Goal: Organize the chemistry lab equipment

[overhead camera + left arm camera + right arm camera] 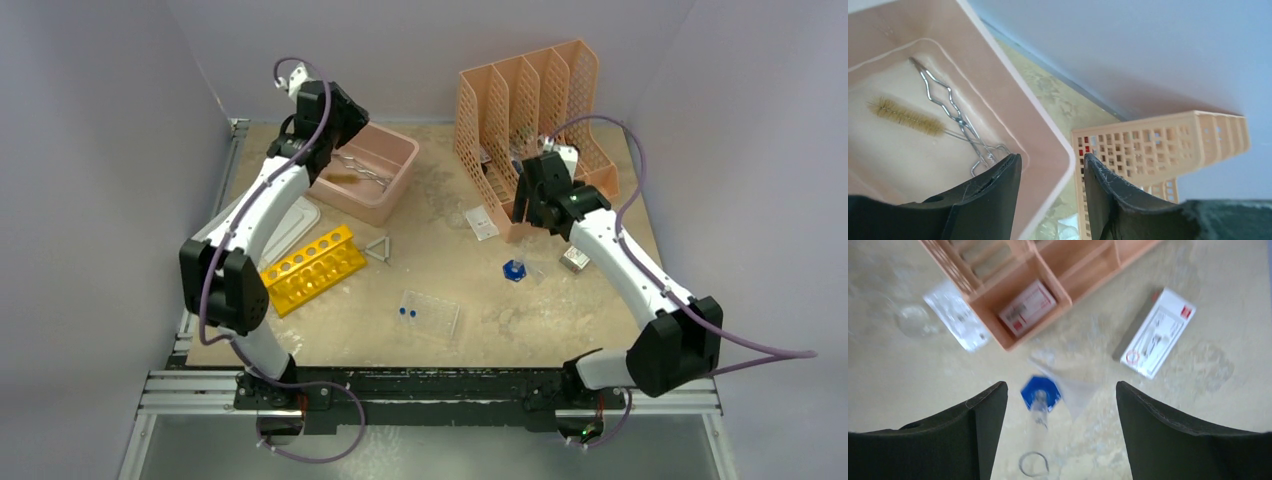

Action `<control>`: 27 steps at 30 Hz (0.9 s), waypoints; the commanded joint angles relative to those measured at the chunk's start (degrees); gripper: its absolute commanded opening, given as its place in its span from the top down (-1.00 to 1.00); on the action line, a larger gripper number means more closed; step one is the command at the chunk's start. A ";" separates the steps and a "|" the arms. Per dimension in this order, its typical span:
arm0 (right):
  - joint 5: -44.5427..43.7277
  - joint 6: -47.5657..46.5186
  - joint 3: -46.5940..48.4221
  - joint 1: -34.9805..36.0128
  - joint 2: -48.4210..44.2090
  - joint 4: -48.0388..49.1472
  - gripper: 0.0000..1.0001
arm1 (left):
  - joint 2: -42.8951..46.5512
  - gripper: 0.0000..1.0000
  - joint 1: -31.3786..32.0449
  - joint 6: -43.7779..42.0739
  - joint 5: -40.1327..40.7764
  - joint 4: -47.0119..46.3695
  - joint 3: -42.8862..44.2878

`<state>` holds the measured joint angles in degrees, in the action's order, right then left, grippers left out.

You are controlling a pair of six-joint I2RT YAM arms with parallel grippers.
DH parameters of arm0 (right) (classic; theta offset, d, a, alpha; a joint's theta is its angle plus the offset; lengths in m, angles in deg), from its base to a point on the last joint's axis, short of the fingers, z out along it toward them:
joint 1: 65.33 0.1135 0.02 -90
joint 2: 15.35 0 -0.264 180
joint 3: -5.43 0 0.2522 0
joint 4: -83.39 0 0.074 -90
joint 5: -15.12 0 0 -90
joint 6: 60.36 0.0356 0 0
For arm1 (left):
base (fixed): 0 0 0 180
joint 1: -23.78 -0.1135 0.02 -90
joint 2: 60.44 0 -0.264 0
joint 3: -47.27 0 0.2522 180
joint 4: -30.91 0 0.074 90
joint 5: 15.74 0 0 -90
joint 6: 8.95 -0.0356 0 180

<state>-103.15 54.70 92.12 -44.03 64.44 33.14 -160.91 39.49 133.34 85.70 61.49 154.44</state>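
The right end effector [1060, 390] is open very wide and holds nothing. Right under it, in the gap between its two fingers, a clear plastic tube with a blue six-sided foot [1040, 392] stands upright on the desk [1198, 405]. The tube's long side runs from the foot up toward the wrist, so one finger stands on each side of it. I think a straight drop and a squeeze would catch it. Past the foot is the peach slotted file holder [1018, 335].

The left end effector [1052, 160] is about half open and empty, and it is far from the tube. Below it, to its left, the metal scissor-like tongs [943, 100] lie inside the pink plastic tub [1048, 145]. The right arm is the nearer one.
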 commanded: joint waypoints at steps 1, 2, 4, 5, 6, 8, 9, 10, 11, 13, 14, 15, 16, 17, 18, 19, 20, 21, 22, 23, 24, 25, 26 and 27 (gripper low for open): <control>6.32 2.73 -7.66 -0.03 -4.86 -0.84 -0.59 | 5.88 0.03 0.81 -3.95 2.79 -3.54 -4.54; 9.13 1.50 -8.79 -0.03 -6.03 0.97 -0.58 | 6.65 0.02 0.82 -3.51 2.90 -3.62 -5.18; 10.87 -1.09 -9.96 -0.03 -8.07 4.23 -0.59 | 7.40 0.02 0.86 -3.58 1.82 -3.65 -5.55; 11.79 -1.11 -10.52 -0.01 -8.60 5.04 -0.61 | 7.61 0.02 0.90 -4.01 1.21 -3.48 -5.65; 11.86 -0.81 -11.02 -0.03 -8.61 5.37 -0.61 | 7.86 0.02 0.98 -4.43 1.10 -3.08 -5.73; 11.41 1.45 -11.26 -0.03 -7.48 3.74 -0.60 | 8.61 0.01 0.99 -4.73 1.20 -2.33 -6.41; 10.63 1.87 -11.00 -0.03 -6.46 2.75 -0.58 | 9.15 0.01 0.98 -4.70 1.21 -2.27 -7.08; 10.05 1.83 -10.53 -0.01 -5.12 1.64 -0.50 | 9.83 0.01 0.99 -4.77 0.83 -2.69 -7.93; 9.37 1.59 -10.18 0.05 -4.26 0.97 -0.42 | 10.50 0.01 1.07 -4.85 0.50 -3.40 -8.78; 9.05 -0.11 -9.73 0.06 -3.30 0.67 -0.28 | 11.54 0.01 1.17 -5.32 0.00 -4.27 -9.82; 9.55 -1.27 -9.35 0.06 -3.17 0.47 -0.24 | 11.82 0.01 1.17 -5.76 -0.28 -4.33 -9.80; 10.58 -2.33 -9.04 0.06 -3.38 0.69 -0.21 | 12.05 0.01 1.17 -6.22 -0.62 -4.30 -9.71; 11.66 -2.93 -8.95 0.06 -3.69 0.73 -0.20 | 12.15 0.01 1.17 -6.66 -0.96 -4.14 -9.54; 13.23 -3.12 -8.87 0.06 -4.06 0.76 -0.20 | 12.46 0.01 1.17 -6.92 -1.24 -4.24 -9.56; 14.57 -3.32 -8.85 0.06 -4.33 0.74 -0.20 | 12.65 0.01 1.17 -7.02 -1.51 -4.25 -9.68; 15.58 -3.35 -8.81 0.06 -4.52 0.52 -0.22 | 12.78 0.01 1.17 -7.10 -1.73 -4.32 -9.79; 16.36 -3.09 -8.75 0.08 -4.51 0.06 -0.23 | 13.10 0.01 1.17 -7.12 -1.89 -4.41 -10.06; 16.99 -2.78 -8.81 0.08 -4.43 -0.31 -0.23 | 13.29 0.01 1.17 -7.07 -1.99 -4.49 -10.47; 17.36 -2.62 -8.90 0.06 -4.35 -0.48 -0.21 | 13.50 0.01 1.17 -7.03 -2.13 -4.65 -10.87; 17.64 -2.63 -9.12 0.06 -4.16 -0.43 -0.16 | 13.66 0.01 1.17 -6.95 -2.32 -4.81 -11.38; 17.82 -2.77 -9.19 0.06 -3.91 -0.29 -0.10 | 13.78 0.01 1.17 -6.94 -2.59 -4.92 -11.62; 18.03 -3.10 -9.03 0.10 -3.75 -0.37 -0.02 | 13.92 0.00 1.17 -7.01 -2.79 -5.07 -11.88; 18.07 -3.32 -8.78 0.11 -3.51 -0.46 0.05 | 14.02 0.01 1.17 -7.15 -2.97 -5.12 -12.00; 17.96 -3.38 -8.48 0.08 -3.33 -0.63 0.12 | 14.01 0.00 1.17 -7.45 -3.08 -5.13 -11.97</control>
<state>-86.94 52.43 81.04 -43.98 61.62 33.49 -149.04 40.67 127.81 84.04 59.06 143.09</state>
